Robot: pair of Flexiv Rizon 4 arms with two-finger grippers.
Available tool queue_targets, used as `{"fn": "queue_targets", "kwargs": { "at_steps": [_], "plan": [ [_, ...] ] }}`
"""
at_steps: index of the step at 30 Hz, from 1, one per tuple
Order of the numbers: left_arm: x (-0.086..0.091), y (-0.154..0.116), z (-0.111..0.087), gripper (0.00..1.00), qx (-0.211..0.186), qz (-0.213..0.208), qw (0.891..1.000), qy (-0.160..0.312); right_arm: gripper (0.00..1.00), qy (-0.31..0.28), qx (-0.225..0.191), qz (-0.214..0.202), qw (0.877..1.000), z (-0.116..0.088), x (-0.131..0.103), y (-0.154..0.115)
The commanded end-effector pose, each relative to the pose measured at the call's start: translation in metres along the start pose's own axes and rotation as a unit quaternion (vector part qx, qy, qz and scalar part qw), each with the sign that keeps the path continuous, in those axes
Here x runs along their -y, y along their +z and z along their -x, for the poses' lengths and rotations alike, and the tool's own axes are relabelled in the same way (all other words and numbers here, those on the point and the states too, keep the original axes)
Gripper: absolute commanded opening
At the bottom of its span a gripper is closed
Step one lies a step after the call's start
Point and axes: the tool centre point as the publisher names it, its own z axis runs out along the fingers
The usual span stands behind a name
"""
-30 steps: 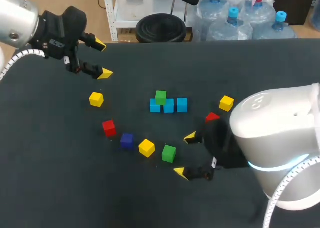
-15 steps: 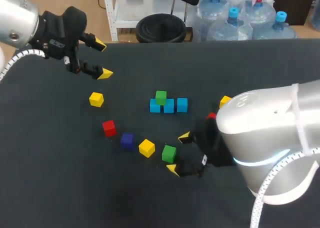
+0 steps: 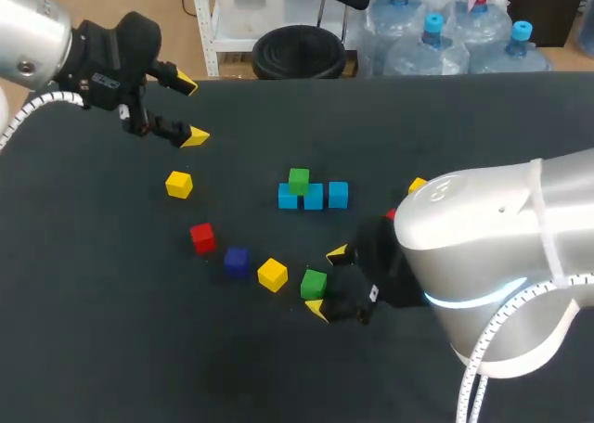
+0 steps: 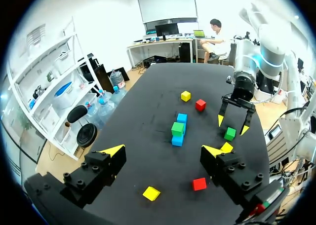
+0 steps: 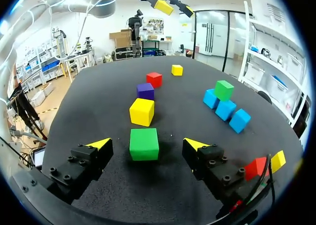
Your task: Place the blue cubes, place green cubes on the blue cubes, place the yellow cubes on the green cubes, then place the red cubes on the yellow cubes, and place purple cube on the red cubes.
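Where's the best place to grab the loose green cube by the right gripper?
Take the green cube by its two flat side faces, coming down from above: it sits flat, squarely inside the open right gripper, and the yellow cube ahead is clear of it.

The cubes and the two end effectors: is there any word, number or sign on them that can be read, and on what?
No text can be read anywhere.
Green cube, yellow cube, blue cubes: plain faces, no marks.
Right end effector, left end effector: any print is too small to read.
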Motion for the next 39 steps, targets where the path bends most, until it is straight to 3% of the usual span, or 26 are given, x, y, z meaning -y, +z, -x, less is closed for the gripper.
{"fn": "queue_targets", "kwargs": {
  "at_steps": [1,3,8,10,13,15,17,30,39],
  "plan": [
    [0.0,0.0,-0.002,1.0,0.003,0.0,1.0,0.002,0.87,0.001,-0.001,0.001,1.0,-0.001,0.003,0.005],
    [0.0,0.0,-0.002,1.0,0.003,0.0,1.0,0.002,0.82,0.002,-0.001,0.001,1.0,-0.001,0.004,0.006],
    [0.0,0.0,-0.002,1.0,0.003,0.0,1.0,0.002,0.5,0.0,0.003,0.003,1.0,0.004,0.005,0.008],
    [0.0,0.0,-0.002,1.0,0.003,0.0,1.0,0.002,0.48,-0.002,0.004,0.004,1.0,0.006,0.005,0.008],
    [0.0,0.0,-0.002,1.0,0.003,0.0,1.0,0.002,0.35,-0.005,0.006,0.005,1.0,0.007,0.004,0.007],
    [0.0,0.0,-0.002,1.0,0.003,0.0,1.0,0.002,0.14,-0.006,0.006,0.006,1.0,0.006,0.002,0.006],
    [0.0,0.0,-0.002,1.0,0.003,0.0,1.0,0.002,0.0,-0.007,0.006,0.007,1.0,0.006,0.001,0.005],
    [0.0,0.0,-0.002,1.0,0.003,0.0,1.0,0.002,0.0,-0.025,0.011,0.015,1.0,0.01,0.004,-0.015],
    [0.0,0.0,-0.002,1.0,0.003,0.0,1.0,0.002,0.0,-0.047,0.005,0.08,0.996,0.018,0.014,-0.055]
  ]
}}
